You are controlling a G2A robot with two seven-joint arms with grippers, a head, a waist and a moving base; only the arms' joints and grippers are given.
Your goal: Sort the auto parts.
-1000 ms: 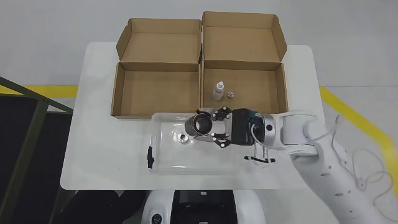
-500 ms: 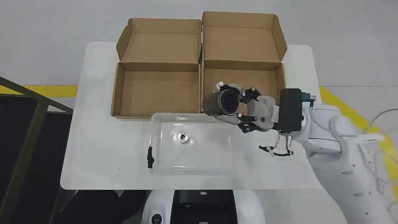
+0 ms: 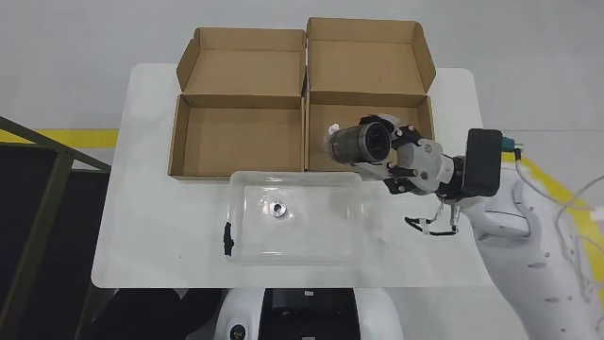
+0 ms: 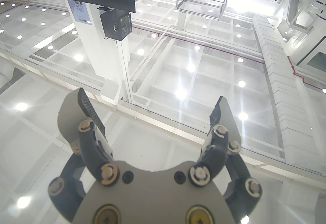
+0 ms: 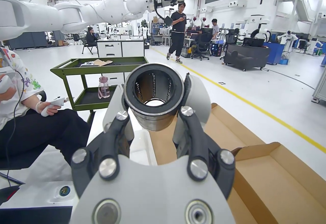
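**Operator:** What is the state of the right claw (image 5: pixel 155 101)?

**Engineer:** Its fingers are closed partway onto a dark cylindrical bearing (image 5: pixel 152 119) and clamp the smooth outer wall. The open bore faces back toward the wrist. From above, the bearing appears to hang over the near left part of the right box (image 3: pixel 411 123), raised off the box floor.

**Operator:** What is the likely fault at the grip?

**Engineer:** Slip. The wall is round, polished metal, and the part looks heavy. A sharp stop or a tilt of the wrist could let it slide or turn between the fingers.

**Operator:** And below the claw?

**Engineer:** A small white part (image 3: pixel 332 130) lies in the same box, just beside the bearing in the top view. If released from height, the bearing could strike that part or roll. The bearing is also near the wall shared with the left box (image 3: pixel 236 142) and near the clear bin (image 3: pixel 247 246), which holds a small metal ring (image 3: pixel 277 211). An early release could put it in the wrong container.

**Operator:** What about the left claw (image 4: pixel 151 97)?

**Engineer:** It is wide open, holds nothing, and points at the ceiling, well away from the worktop (image 3: pixel 160 208). It probably poses no collision risk.
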